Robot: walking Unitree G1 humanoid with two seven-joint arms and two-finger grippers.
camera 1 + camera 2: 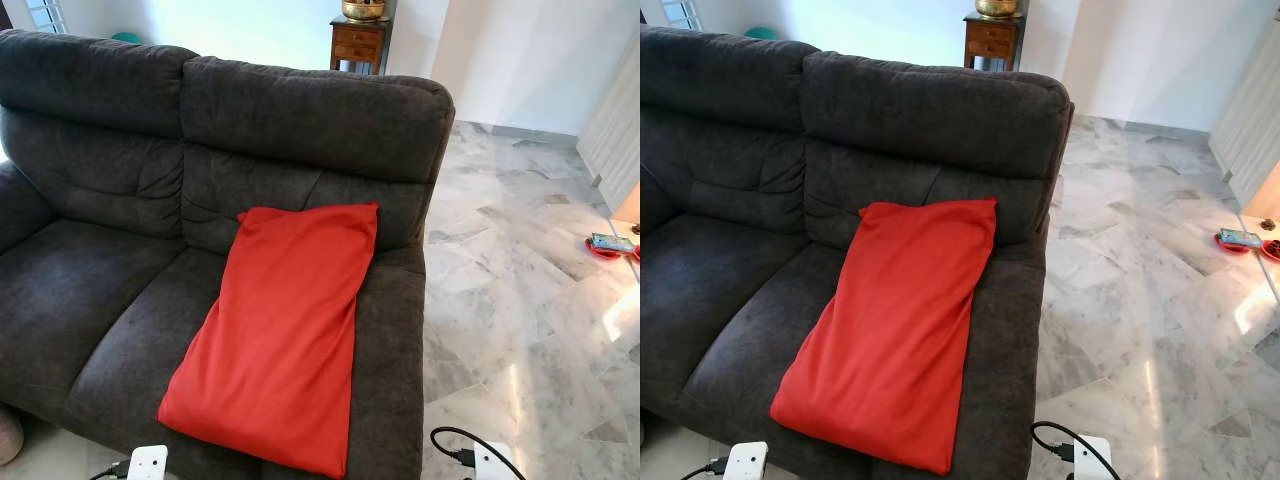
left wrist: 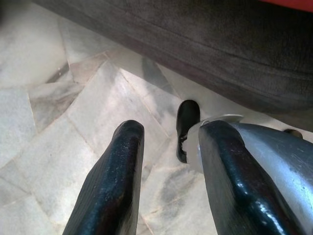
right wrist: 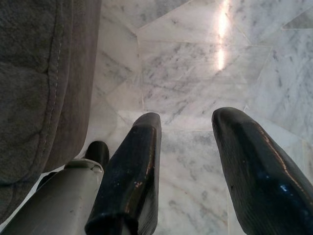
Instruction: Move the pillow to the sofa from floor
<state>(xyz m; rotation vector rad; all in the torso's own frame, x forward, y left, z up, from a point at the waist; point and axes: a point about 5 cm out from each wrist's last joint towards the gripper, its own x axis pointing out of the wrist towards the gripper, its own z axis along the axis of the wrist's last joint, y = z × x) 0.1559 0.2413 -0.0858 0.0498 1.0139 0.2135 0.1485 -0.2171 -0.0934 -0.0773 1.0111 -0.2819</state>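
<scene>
Red pillow [image 1: 275,340] lies in the middle of the frame on the grey sofa [image 1: 90,270]. Left gripper [image 2: 168,147] and right gripper [image 3: 188,137] hang over the marble floor [image 3: 195,63], fingers apart and empty.

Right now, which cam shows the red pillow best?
Left eye view: the whole red pillow lies on the dark grey sofa, top against the backrest. Right eye view matches, shifted left. Left wrist view catches a red sliver; right wrist view shows sofa side and marble floor.

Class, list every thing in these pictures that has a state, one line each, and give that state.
Red fabric pillow: lying on the sofa seat, top edge leaning on the backrest.
Dark grey fabric sofa: holding the pillow on its right seat.
Left gripper: open, over the marble floor, holding nothing.
Right gripper: open, over the floor, holding nothing.
</scene>
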